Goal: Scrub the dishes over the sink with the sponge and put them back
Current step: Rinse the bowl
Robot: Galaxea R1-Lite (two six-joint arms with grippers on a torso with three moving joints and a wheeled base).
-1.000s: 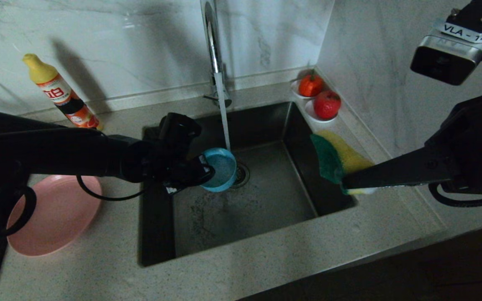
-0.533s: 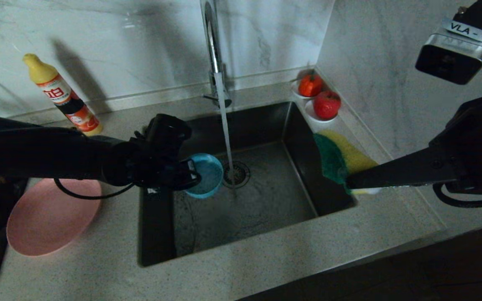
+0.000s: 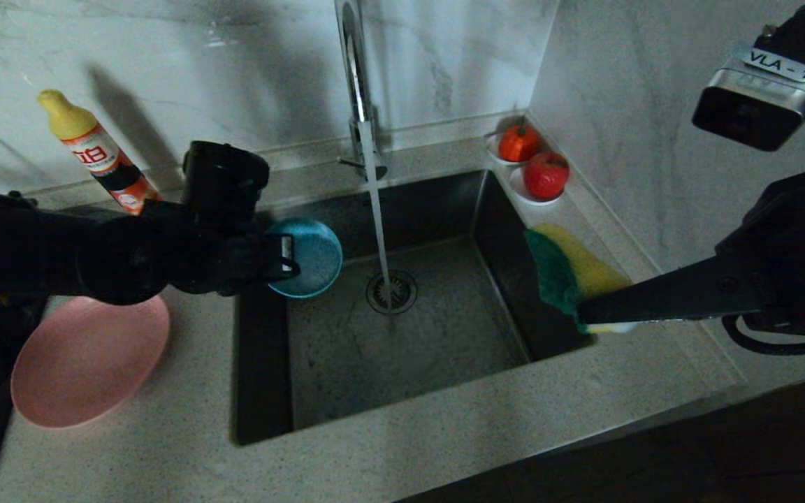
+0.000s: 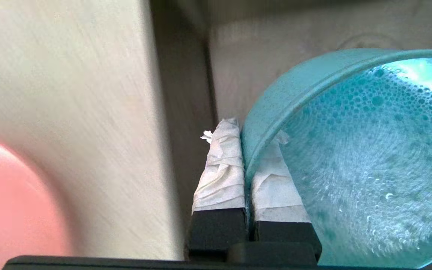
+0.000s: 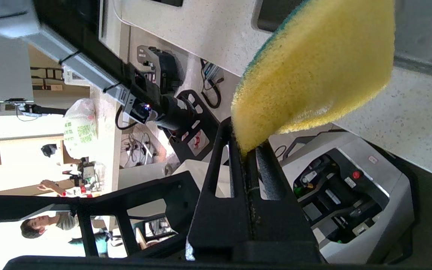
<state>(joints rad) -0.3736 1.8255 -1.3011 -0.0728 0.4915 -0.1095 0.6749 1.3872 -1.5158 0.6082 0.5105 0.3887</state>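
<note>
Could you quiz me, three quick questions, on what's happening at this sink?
1. True or false: water runs from the tap.
2. Which gripper clamps the teal bowl by its rim?
3. The right gripper holds: A) the pink plate, B) the sponge, C) the bottle.

Key: 1 true; 2 the left gripper; 3 B.

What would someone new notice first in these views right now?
Water streams from the tap into the sink. At the sink's left edge, the left gripper pinches the sudsy teal bowl by its rim. On the right, the right gripper holds the sponge above the sink's edge.
</note>
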